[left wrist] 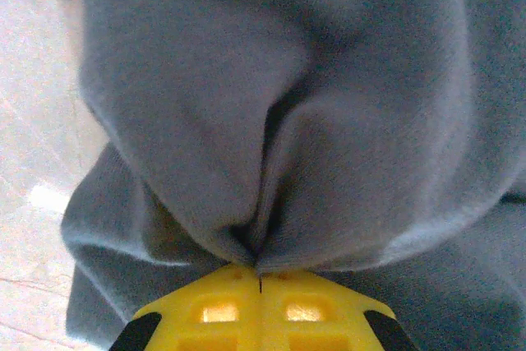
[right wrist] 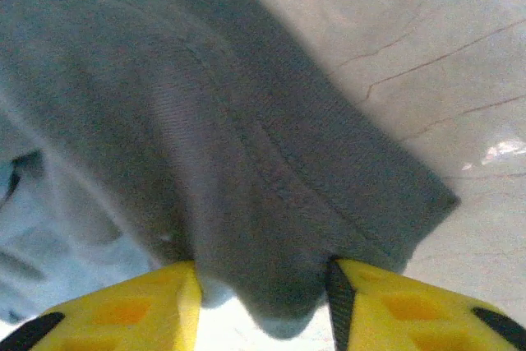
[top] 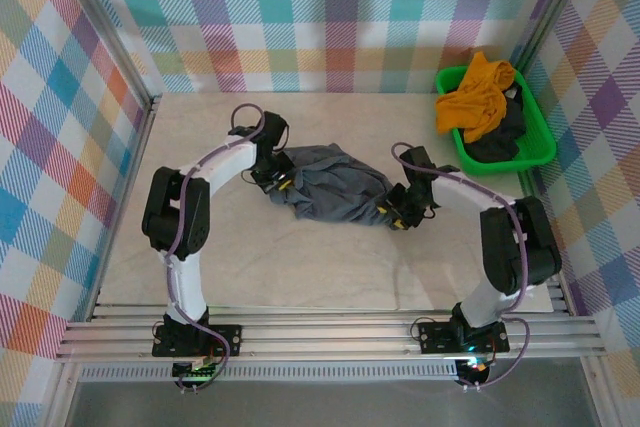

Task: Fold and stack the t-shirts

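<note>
One pale marbled table (top: 300, 277) carried everything in the top view. Grey t-shirt (top: 335, 190) lay bunched mid-table between both arms; the wrist views showed its soft knit and stitched hem. Green plastic bin (top: 540, 142) at the far right held the crumpled orange t-shirt (top: 478, 92) over the dark t-shirt (top: 500, 137). Left gripper (left wrist: 259, 285) pinched a grey fold, yellow fingers pressed together. Right gripper (right wrist: 263, 285) was closing on a thick hem roll, fingers still apart.

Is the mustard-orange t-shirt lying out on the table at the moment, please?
No, the mustard-orange t-shirt is draped in the green bin at the far right, while the grey t-shirt lies on the table.
</note>
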You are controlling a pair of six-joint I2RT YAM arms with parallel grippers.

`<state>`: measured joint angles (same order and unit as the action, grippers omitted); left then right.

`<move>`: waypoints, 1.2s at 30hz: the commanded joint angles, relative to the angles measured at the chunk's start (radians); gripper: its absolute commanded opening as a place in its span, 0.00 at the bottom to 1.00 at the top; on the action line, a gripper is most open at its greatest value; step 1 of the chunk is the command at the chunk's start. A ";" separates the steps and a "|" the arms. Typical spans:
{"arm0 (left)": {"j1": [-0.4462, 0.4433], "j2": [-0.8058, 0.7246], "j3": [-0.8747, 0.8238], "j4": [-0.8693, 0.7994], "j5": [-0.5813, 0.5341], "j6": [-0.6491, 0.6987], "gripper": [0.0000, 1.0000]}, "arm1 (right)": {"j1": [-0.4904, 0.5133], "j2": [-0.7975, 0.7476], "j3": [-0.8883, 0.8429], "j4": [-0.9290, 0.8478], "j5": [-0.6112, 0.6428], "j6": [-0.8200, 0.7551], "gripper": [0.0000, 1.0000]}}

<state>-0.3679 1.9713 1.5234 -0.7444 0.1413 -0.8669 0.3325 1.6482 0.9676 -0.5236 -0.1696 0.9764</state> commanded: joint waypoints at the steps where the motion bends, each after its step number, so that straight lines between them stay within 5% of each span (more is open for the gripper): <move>1: 0.012 -0.035 0.038 -0.059 -0.009 0.025 0.00 | 0.011 0.051 0.018 0.035 -0.006 0.048 0.26; 4: 0.027 -0.096 0.030 -0.096 -0.042 0.015 0.00 | 0.011 0.052 0.069 -0.011 0.057 0.037 0.00; 11: 0.107 -0.234 0.045 -0.071 -0.028 -0.046 0.00 | 0.007 -0.092 0.230 -0.129 0.250 -0.062 0.00; 20: 0.204 -0.308 0.201 -0.021 0.015 -0.083 0.00 | -0.031 -0.139 0.537 -0.204 0.346 -0.174 0.00; 36: 0.254 -0.446 0.427 0.088 -0.003 -0.076 0.00 | -0.142 -0.244 0.712 0.029 0.105 -0.258 0.00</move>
<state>-0.1284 1.5673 1.9129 -0.7300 0.1417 -0.9535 0.2070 1.4654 1.6646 -0.5945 -0.0044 0.7593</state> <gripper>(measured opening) 0.056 0.053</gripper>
